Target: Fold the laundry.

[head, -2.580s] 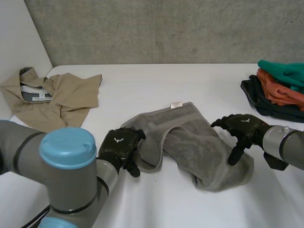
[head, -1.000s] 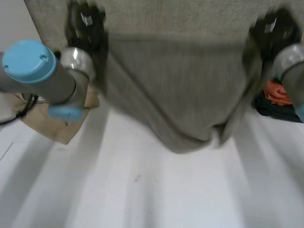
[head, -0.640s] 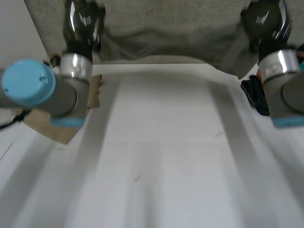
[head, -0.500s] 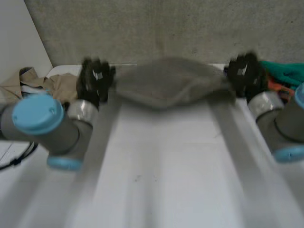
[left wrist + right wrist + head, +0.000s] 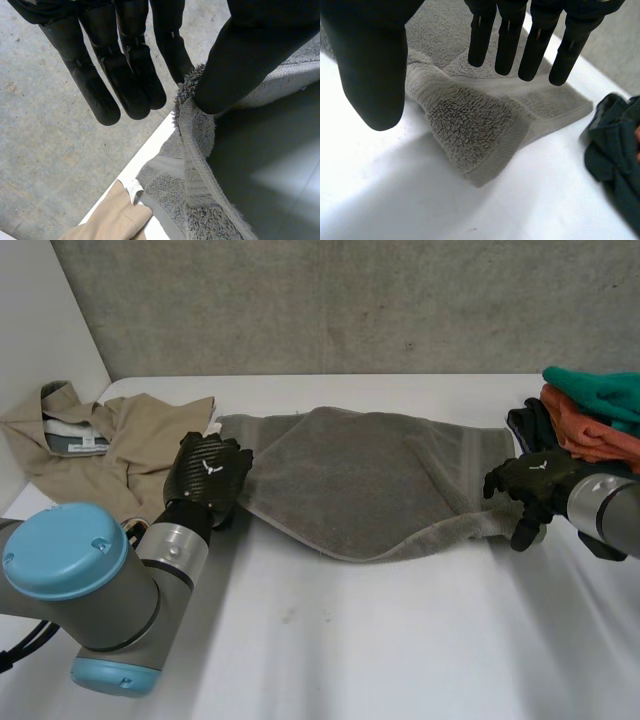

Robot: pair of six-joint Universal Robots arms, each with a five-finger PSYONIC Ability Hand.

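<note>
A grey towel (image 5: 370, 480) lies spread flat across the white table (image 5: 380, 640), its near edge a little bunched. My left hand (image 5: 208, 478) is at the towel's left edge. In the left wrist view its thumb (image 5: 240, 60) pinches the raised towel edge (image 5: 195, 130) against the fingers (image 5: 125, 75). My right hand (image 5: 535, 483) hovers at the towel's right end. In the right wrist view this hand (image 5: 520, 40) has straight fingers and the thumb held apart, and the towel's corner (image 5: 470, 130) lies loose on the table beneath it.
A crumpled beige shirt (image 5: 110, 445) lies at the back left, close to the towel's left end (image 5: 115, 220). A stack of teal, orange and dark clothes (image 5: 590, 425) sits at the right edge, the dark piece (image 5: 615, 150) just beyond the towel's corner. A concrete wall stands behind.
Both hands lifted the crumpled towel high, swung it out and laid it flat across the table. The right hand has let go of its corner.
</note>
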